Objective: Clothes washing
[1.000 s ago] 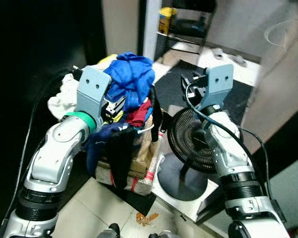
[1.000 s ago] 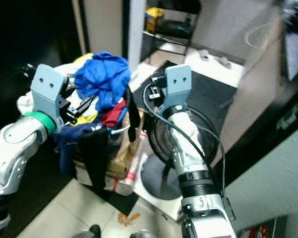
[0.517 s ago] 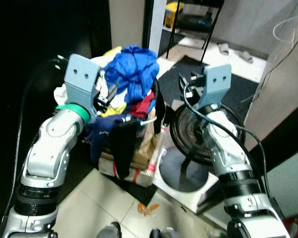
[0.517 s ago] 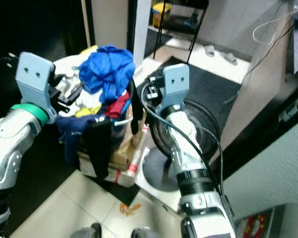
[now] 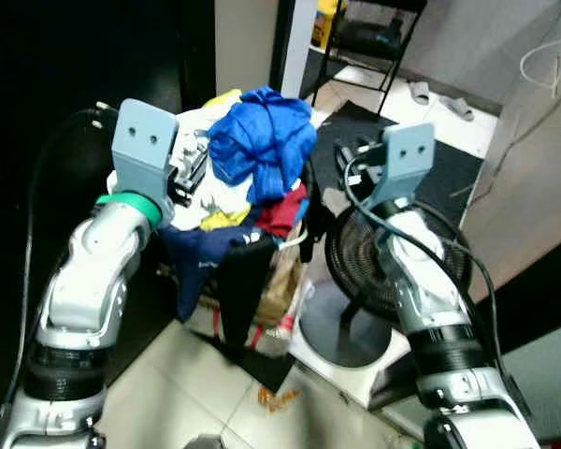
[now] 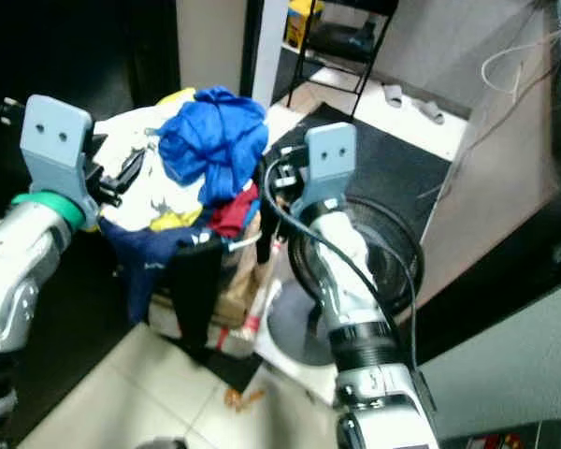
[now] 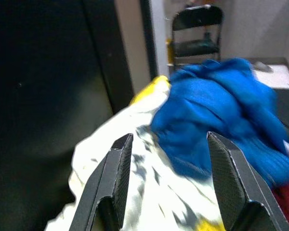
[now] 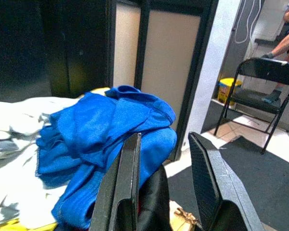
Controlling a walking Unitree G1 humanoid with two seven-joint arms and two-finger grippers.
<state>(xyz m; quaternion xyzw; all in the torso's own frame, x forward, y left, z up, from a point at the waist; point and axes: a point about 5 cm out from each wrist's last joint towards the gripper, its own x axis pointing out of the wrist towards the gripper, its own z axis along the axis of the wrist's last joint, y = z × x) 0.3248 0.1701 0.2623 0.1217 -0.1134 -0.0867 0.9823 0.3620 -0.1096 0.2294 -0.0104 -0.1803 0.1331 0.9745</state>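
Note:
A heap of clothes (image 5: 234,215) lies on a cardboard box, with a bright blue garment (image 5: 262,140) on top. A white patterned cloth (image 5: 210,192) lies to its left, with red, navy and black pieces (image 5: 243,281) hanging down the front. My left gripper (image 5: 193,166) is open over the white cloth (image 7: 149,192), just left of the blue garment (image 7: 216,106). My right gripper (image 5: 342,161) is open at the heap's right side, level with the blue garment (image 8: 106,125) and above a black piece (image 8: 154,192). Nothing is held between either pair of fingers.
A black floor fan (image 5: 393,271) on a white base stands under my right arm. A black mat (image 5: 458,164) lies behind it. A folding chair (image 8: 260,91), a yellow container (image 8: 226,89) and a person's leg (image 8: 284,45) are farther back. Dark panels (image 7: 48,96) rise on the left.
The camera has shifted. My left gripper has moved left, from the blue and red clothes to over the white cloth. My right gripper stays beside the heap.

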